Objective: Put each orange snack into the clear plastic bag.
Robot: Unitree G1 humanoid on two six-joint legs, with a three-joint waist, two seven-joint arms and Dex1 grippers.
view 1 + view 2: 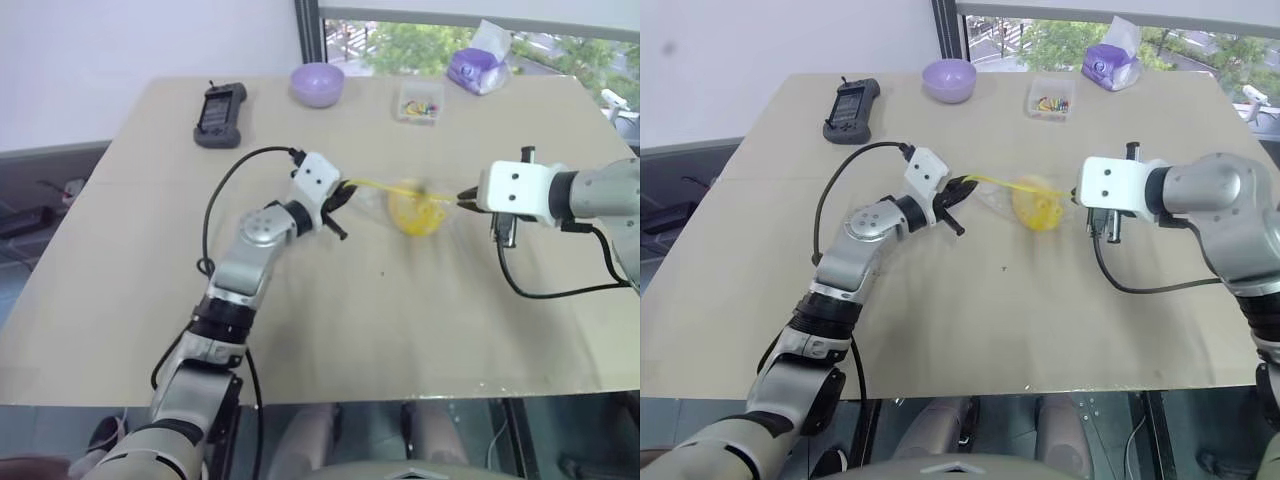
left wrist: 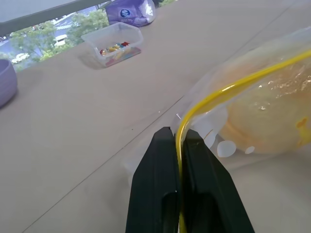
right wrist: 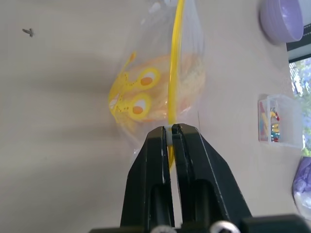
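- Left gripper and right gripper each pinched one end of the clear plastic bag.
- The bag's yellow zip strip ran left-right between them, orange snack hanging inside, nearer the right gripper.

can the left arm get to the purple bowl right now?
Probably not as things stand: the left gripper is shut on the clear plastic bag with the orange snack inside. The table toward the purple bowl is bare.

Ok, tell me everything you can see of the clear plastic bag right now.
The clear plastic bag is thin, crinkly and see-through, with a yellow zip strip along its top edge. It is stretched above the table between the left gripper and right gripper, each shut on the strip. The orange snack sits inside.
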